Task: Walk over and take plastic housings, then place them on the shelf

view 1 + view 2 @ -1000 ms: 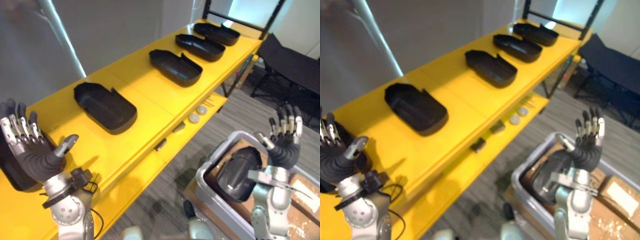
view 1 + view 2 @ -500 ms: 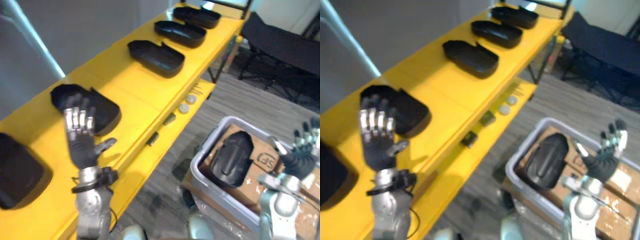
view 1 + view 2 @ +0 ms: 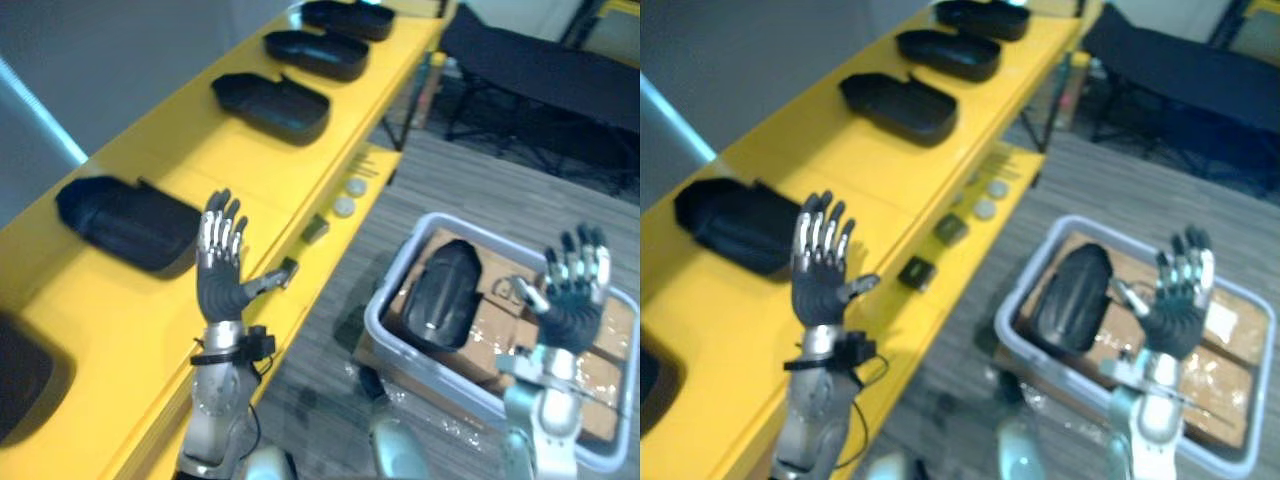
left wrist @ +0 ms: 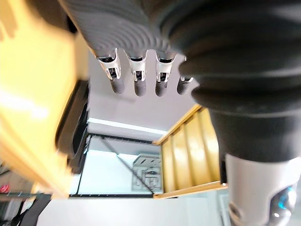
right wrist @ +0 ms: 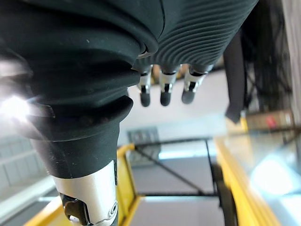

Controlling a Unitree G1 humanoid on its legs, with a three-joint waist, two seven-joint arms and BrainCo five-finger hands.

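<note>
Several housings (image 3: 272,104) lay spaced along the yellow shelf (image 3: 225,165) in the left eye view, likely already placed; one housing (image 3: 440,295) sat in the grey bin (image 3: 385,290), near right. Right eye view: left hand (image 3: 818,290) and right hand (image 3: 1170,320) raised, splayed, empty, nothing blocking the bin. Both wrist views showed straight fingers (image 4: 136,77).

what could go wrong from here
The left hand and right hand are open and empty, so the housing in the bin is not yet gripped. It lies close to the bin wall, where fingers may catch. The shelf already carries housings, so setting another down could knock one.
</note>
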